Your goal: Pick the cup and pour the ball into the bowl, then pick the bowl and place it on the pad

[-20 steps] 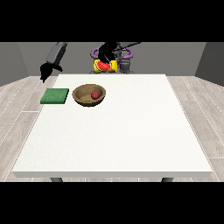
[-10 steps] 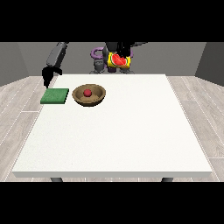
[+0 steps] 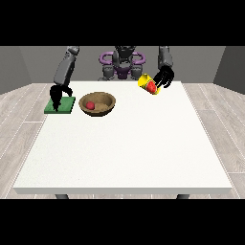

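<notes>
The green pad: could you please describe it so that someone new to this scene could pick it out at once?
Start at the white table and go to its far corner at the view's left. The green pad lies flat there, beside the brown wooden bowl, under the hand at the view's left. It alone is flat, square and green.

The yellow cup (image 3: 148,83) with a red picture on its outside is tilted on its side above the table's far edge, at the view's right. The brown wooden bowl (image 3: 97,104) stands upright on the table with the small red ball (image 3: 90,105) inside it. The flat green pad (image 3: 60,105) lies just beside the bowl, at its left.
</notes>
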Available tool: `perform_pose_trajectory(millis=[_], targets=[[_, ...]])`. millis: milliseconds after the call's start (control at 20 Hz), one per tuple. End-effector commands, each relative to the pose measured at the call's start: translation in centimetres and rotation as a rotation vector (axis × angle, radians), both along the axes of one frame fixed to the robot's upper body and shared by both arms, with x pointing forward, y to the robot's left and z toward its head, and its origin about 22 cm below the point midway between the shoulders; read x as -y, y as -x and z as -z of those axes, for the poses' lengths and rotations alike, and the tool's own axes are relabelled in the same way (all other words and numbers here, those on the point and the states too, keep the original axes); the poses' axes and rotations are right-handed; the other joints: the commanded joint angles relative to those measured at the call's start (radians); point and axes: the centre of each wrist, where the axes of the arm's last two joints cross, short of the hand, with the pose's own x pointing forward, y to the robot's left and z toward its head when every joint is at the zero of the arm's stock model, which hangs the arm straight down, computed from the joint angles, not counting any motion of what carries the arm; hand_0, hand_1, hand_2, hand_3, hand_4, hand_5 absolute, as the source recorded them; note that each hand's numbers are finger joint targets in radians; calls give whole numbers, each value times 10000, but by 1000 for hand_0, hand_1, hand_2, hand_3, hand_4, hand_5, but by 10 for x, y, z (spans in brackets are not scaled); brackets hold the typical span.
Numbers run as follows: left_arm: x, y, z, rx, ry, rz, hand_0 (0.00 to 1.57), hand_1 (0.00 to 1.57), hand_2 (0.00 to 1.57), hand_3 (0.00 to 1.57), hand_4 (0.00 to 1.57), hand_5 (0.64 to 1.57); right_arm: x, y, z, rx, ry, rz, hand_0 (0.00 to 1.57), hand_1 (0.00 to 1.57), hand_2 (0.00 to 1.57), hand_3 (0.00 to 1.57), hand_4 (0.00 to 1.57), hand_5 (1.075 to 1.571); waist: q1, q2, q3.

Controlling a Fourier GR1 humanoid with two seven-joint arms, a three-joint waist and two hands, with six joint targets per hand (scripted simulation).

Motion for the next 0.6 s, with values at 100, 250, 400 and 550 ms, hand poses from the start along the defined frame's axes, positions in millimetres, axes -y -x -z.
perform_pose_trajectory(millis=[100,250,400,550], targets=[[-52,10,23,615,3390,931,1234,1234,1084,737,1412,1565,14,1,-14,899,-240,531,0,0,404,241,692,1548,713,1316,37],[-58,-5,1,821,5276,1893,969,969,917,570,1206,1545,13,-14,-29,1541,-545,623,0,0,405,271,660,1552,890,2073,48],[-46,-2,36,-1249,6333,2440,0,0,0,0,0,977,5,-34,-49,2433,-508,282,0,0,297,0,109,1533,409,2799,40],[-74,-15,31,-1438,6763,2483,0,0,0,0,0,642,-5,-46,-56,1998,-374,53,0,0,0,0,0,1569,139,2472,65]])
